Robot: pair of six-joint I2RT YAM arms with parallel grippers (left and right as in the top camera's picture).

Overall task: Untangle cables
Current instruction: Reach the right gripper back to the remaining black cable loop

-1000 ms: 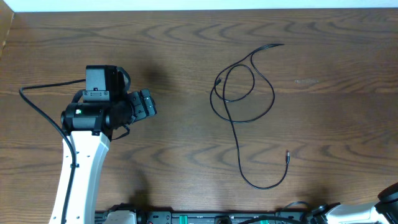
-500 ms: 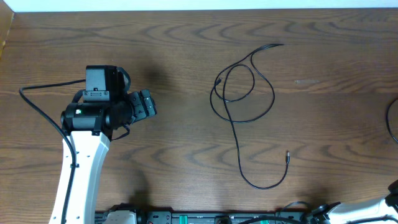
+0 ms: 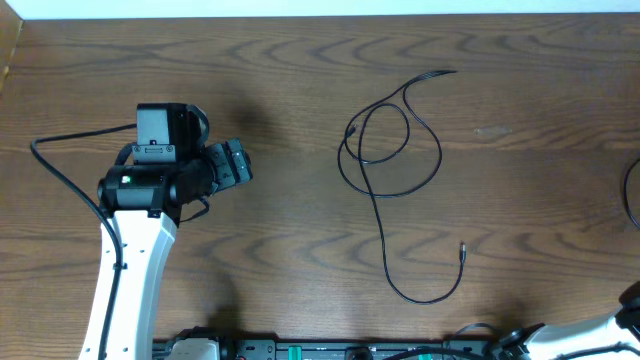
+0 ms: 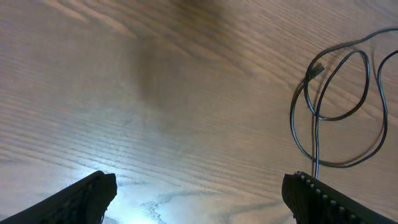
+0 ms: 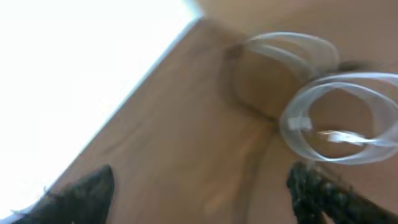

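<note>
Loosely looped cables [image 3: 441, 150] lie beyond the spread left gripper [image 4: 199, 183]; right gripper [image 5: 200, 171] likewise spread.

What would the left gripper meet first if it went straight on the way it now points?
Likely the bare table top: the thin black looped cable lies off to the right, while the left gripper centres on brown wooden table. Height is unclear.
</note>
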